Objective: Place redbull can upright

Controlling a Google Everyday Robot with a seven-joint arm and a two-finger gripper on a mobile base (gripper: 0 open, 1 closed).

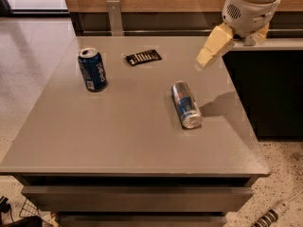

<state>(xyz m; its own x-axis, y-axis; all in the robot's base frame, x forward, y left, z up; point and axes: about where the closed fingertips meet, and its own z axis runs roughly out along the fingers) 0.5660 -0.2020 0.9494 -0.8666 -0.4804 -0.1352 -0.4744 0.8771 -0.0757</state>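
The redbull can (185, 104), slim, blue and silver, lies on its side on the grey table (118, 131), right of centre, with its silver end towards the front edge. My gripper (230, 51) hangs in the air above the table's far right corner, behind and to the right of the can and well apart from it. Its cream fingers (212, 47) stand spread apart with nothing between them.
A wider dark blue Pepsi can (92, 70) stands upright at the far left of the table. A flat black packet (143, 57) lies near the back edge. A dark counter (270, 89) stands to the right. A power strip (272, 214) lies on the floor at bottom right.
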